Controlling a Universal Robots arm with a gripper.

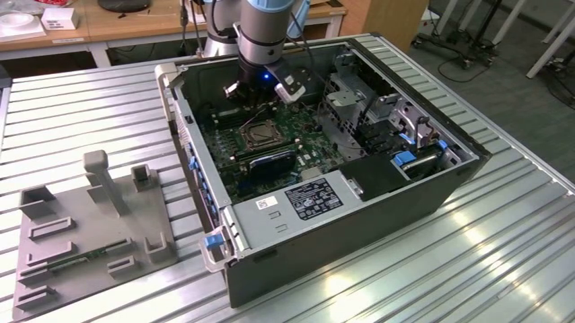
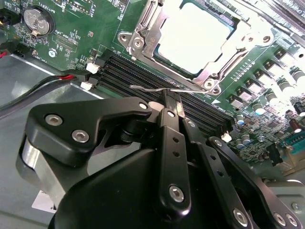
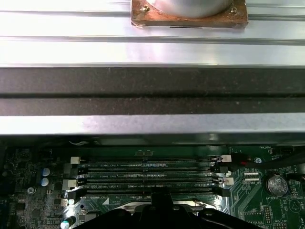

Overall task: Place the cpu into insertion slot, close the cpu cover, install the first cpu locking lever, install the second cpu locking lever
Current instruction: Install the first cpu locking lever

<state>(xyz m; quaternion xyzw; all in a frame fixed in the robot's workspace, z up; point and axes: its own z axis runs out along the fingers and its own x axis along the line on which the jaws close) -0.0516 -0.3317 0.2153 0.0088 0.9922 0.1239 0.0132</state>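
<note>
Silvery metal frames the insertion slot (image 1: pixel 260 134) in the exterior view. It sits just below the claw (image 1: pixel 254 99), which hangs inside the open computer case (image 1: pixel 359 222) on the ribbed table (image 1: pixel 81 101).

In the second wrist view the cpu (image 2: pixel 195 36) lies seated in its slot just beyond the claw (image 2: pixel 170 98), and the cpu cover (image 2: pixel 143 26) looks folded down around it. The claw's fingers are together, pinched on the thin wire locking lever (image 2: pixel 147 88), which runs across the fingertips above the memory slots (image 2: pixel 126 71). We judge that a lever install is the step in hand. To do it well we should keep the wire square in the pinch and follow its own arc downward. We should also ease it sideways under its catch rather than force it, staying clear of the board.

In the first wrist view the claw (image 3: pixel 159 195) tip sits right beside the nearest of the memory slots (image 3: pixel 147 174).
</note>
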